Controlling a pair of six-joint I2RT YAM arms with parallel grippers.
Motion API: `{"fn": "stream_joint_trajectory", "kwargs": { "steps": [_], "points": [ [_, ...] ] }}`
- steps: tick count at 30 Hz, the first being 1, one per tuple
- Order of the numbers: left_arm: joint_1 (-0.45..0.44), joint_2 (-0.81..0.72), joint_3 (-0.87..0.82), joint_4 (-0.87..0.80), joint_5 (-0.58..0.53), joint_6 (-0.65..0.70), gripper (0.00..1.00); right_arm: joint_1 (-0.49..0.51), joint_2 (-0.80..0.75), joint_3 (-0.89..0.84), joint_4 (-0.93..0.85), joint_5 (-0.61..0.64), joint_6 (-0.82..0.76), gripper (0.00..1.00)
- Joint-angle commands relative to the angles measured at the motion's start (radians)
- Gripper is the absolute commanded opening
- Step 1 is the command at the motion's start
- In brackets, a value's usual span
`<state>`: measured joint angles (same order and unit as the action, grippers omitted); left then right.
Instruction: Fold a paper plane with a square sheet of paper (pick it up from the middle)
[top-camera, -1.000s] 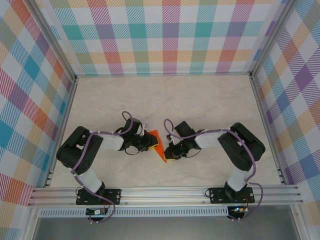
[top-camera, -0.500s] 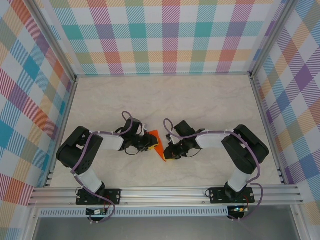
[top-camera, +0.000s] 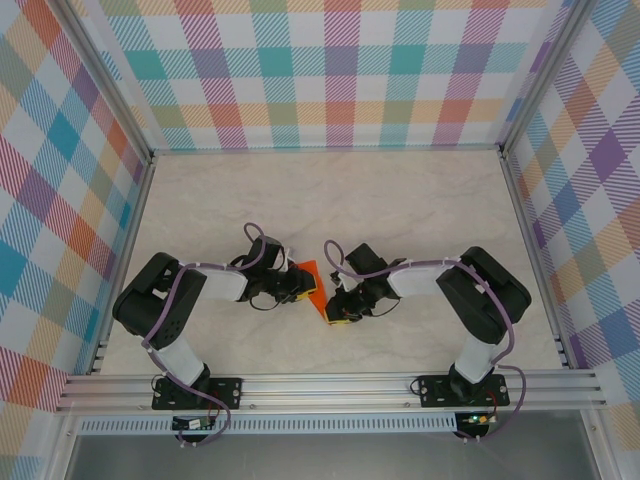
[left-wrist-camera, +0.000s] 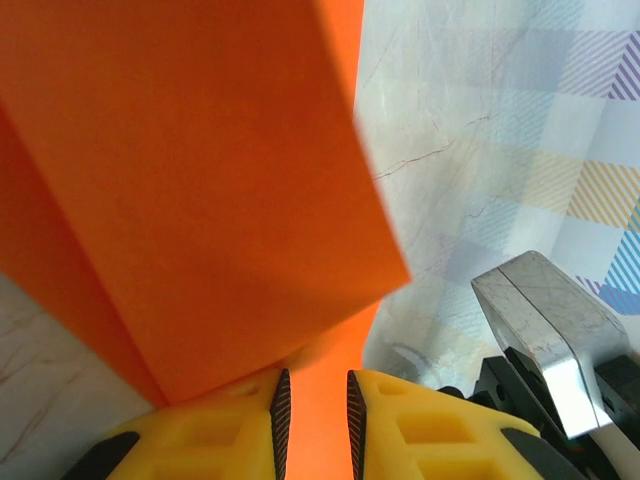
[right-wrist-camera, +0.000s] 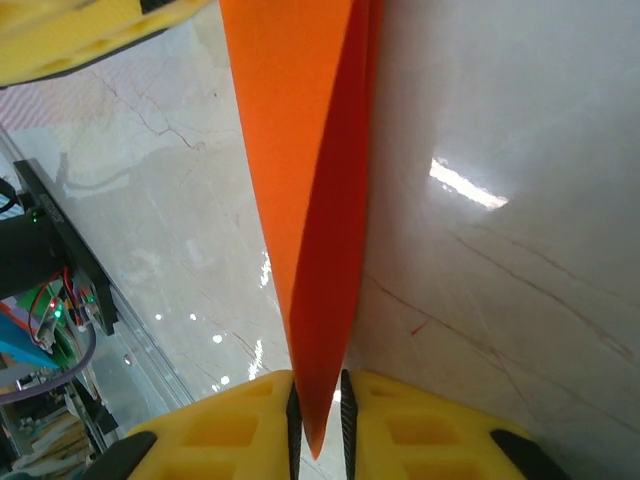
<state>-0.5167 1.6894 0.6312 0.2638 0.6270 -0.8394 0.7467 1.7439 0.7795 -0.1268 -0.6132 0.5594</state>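
Note:
The paper plane (top-camera: 312, 282) is bright orange paper folded into a narrow pointed dart, between the two arms near the table's front. My left gripper (top-camera: 298, 286) is part open at its wide end; orange paper (left-wrist-camera: 200, 180) fills the space between the left gripper's (left-wrist-camera: 317, 420) yellow fingers. My right gripper (top-camera: 336, 312) is at the pointed end. In the right wrist view the dart (right-wrist-camera: 310, 200) stands on edge, its tip between the right gripper's (right-wrist-camera: 317, 425) pads with a thin gap on either side. A yellow left finger (right-wrist-camera: 90, 30) shows at the top.
The marble table (top-camera: 400, 200) is boxed in by checked walls (top-camera: 330, 70) at the back and both sides. An aluminium rail (top-camera: 330, 385) runs along the near edge, where both arm bases are bolted. Part of the right arm (left-wrist-camera: 550, 320) sits close beside the paper.
The right gripper's jaws have parted slightly around the dart's tip, and the right wrist has shifted a little to the left. The left arm and the paper have stayed in place.

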Motion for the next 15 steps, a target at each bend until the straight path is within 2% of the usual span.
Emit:
{"fn": "stream_joint_trajectory", "kwargs": {
  "steps": [1, 5, 8, 11, 15],
  "points": [
    [-0.014, 0.001, -0.014, -0.02, -0.016, 0.024, 0.24, 0.006, -0.046, 0.014, -0.074, 0.06, -0.015, 0.25],
    [-0.014, -0.003, -0.014, -0.022, -0.016, 0.026, 0.24, 0.007, -0.154, 0.001, -0.119, 0.19, -0.004, 0.33],
    [-0.014, -0.005, -0.016, -0.021, -0.014, 0.025, 0.24, 0.006, -0.23, -0.029, -0.103, 0.265, 0.023, 0.34],
    [-0.014, -0.008, -0.018, -0.02, -0.013, 0.025, 0.24, 0.006, -0.258, -0.05, -0.008, 0.189, 0.056, 0.3],
    [-0.014, -0.014, -0.021, -0.021, -0.017, 0.026, 0.24, 0.007, -0.212, -0.046, 0.107, 0.066, 0.09, 0.18]
  ]
}}
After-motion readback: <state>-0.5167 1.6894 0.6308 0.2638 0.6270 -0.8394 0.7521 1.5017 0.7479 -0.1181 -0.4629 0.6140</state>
